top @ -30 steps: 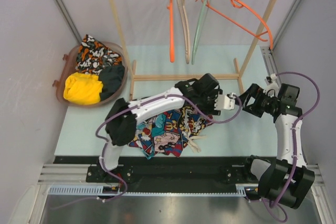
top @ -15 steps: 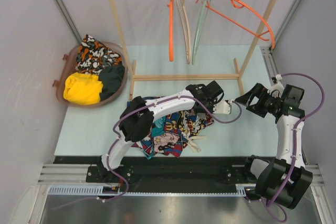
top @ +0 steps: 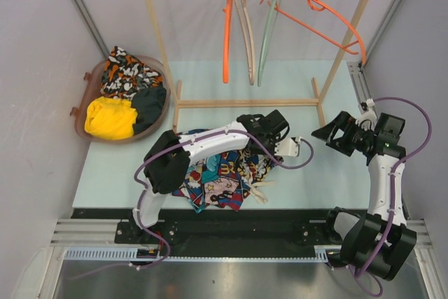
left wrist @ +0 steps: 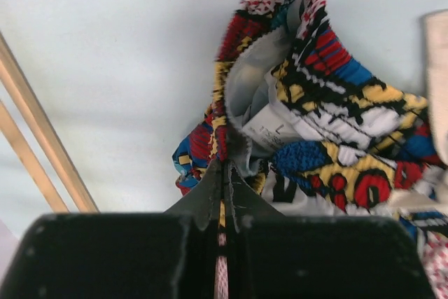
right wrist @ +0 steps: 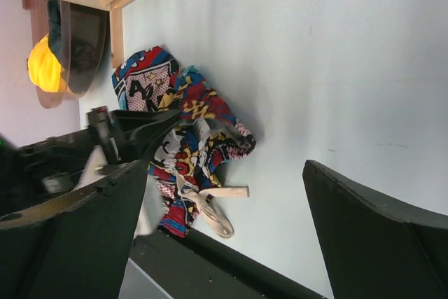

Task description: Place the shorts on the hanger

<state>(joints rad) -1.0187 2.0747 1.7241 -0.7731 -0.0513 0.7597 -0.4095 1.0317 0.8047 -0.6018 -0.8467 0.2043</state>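
The comic-print shorts [top: 218, 181] lie crumpled on the pale table in front of the rack, their pale drawstring [top: 260, 191] trailing to the right. My left gripper [top: 270, 135] is at their far right corner, shut on a fold of the waistband edge [left wrist: 225, 146]; cloth shows between the closed jaws [left wrist: 225, 173]. The shorts [right wrist: 192, 141] also appear in the right wrist view. My right gripper [top: 329, 133] hovers open to the right of them, nothing between its fingers [right wrist: 224, 164]. The wide thin orange hanger [top: 343, 22] hangs tilted at the right end of the rail.
A wooden rack [top: 245, 103] stands behind the shorts, with a thick orange hanger [top: 227, 33], a wooden one [top: 247, 33] and a pale green one [top: 266, 33]. A brown basket [top: 82, 99] at the back left holds patterned, yellow and dark garments.
My left gripper has closed on the shorts' edge and drawn back a little to the left. The right gripper has stayed in place and open.
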